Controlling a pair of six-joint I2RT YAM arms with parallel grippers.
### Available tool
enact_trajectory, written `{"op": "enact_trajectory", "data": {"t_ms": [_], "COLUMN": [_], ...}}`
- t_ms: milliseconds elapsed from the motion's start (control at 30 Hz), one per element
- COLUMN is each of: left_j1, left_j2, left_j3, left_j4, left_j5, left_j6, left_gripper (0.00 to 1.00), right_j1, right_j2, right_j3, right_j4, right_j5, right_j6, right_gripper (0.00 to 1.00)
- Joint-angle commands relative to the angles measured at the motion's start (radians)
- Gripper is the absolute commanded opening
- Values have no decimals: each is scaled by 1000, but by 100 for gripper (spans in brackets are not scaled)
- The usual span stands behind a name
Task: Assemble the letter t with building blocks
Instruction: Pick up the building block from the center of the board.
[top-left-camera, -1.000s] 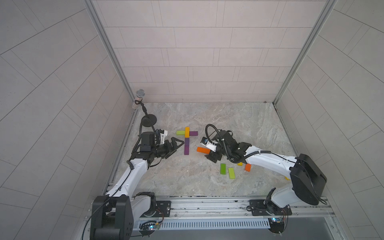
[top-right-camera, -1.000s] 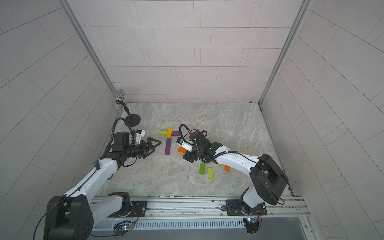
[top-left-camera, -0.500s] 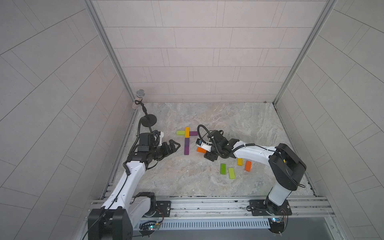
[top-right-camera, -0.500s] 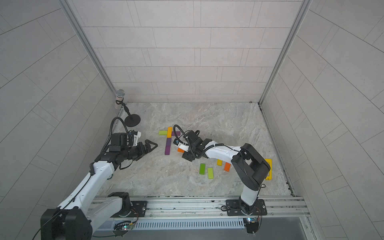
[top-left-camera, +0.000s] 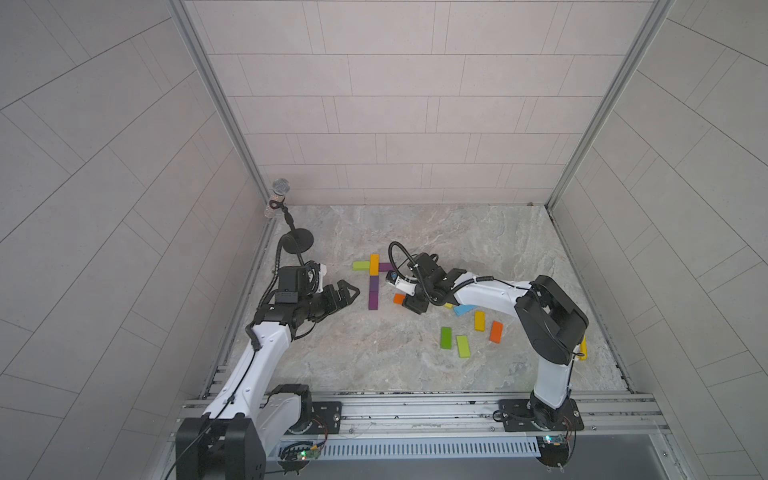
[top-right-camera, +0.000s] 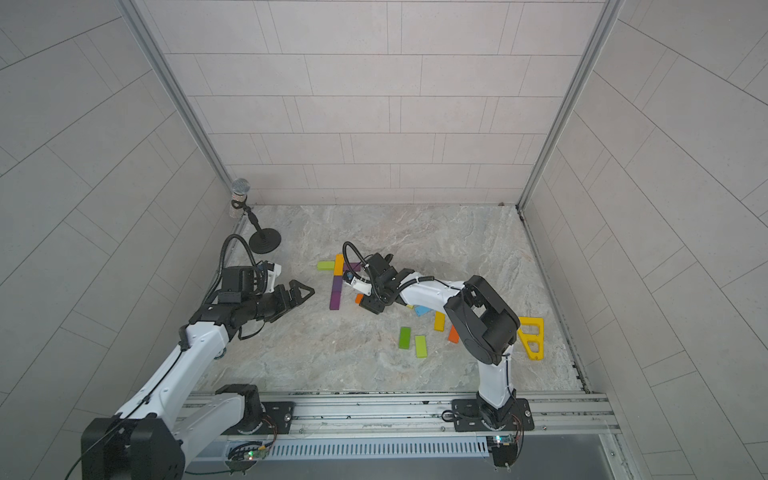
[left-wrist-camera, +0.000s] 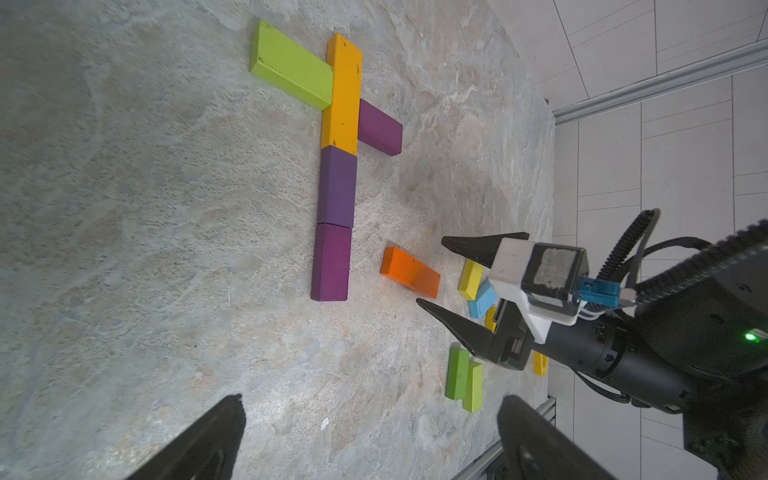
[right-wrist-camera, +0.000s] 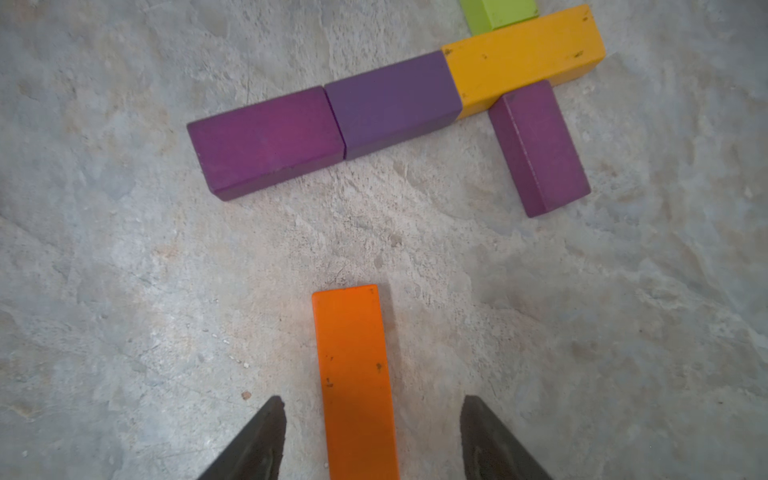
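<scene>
Narrowed and drawn in over the last second: right hand, parted, straddling one end of the orange block, gaps both sides, no grip. Lies flat on the worktop, near the purple foot of the assembled blocks. Left hand wide open, empty, well apart.

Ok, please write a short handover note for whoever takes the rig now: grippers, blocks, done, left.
Left gripper: open, empty, beside the t.
Right gripper: open, jaws straddling the flat-lying orange block, gaps both sides.
Done: stem of yellow block and two purple stem blocks; lime crossbar block and purple crossbar block flank the yellow one.
Left: probably grip and place the orange block; spare blocks lie apart from the t.
</scene>
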Motion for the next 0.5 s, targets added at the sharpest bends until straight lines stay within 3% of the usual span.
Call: {"op": "enact_trajectory", "data": {"t_ms": [0, 467], "left_j1": [8, 10], "left_j2": [-13, -13], "left_j3": [16, 11], "left_j4": [9, 19], "left_j5": [0, 7], "left_j6": [13, 7], "left_gripper": [100, 100], "right_j1": [-6, -14], "right_j2": [20, 78], "right_j3": [17, 47], "right_j4": [-44, -82], "right_j5": [-40, -68], "right_j6": [-20, -19], "right_gripper": [67, 60]}}
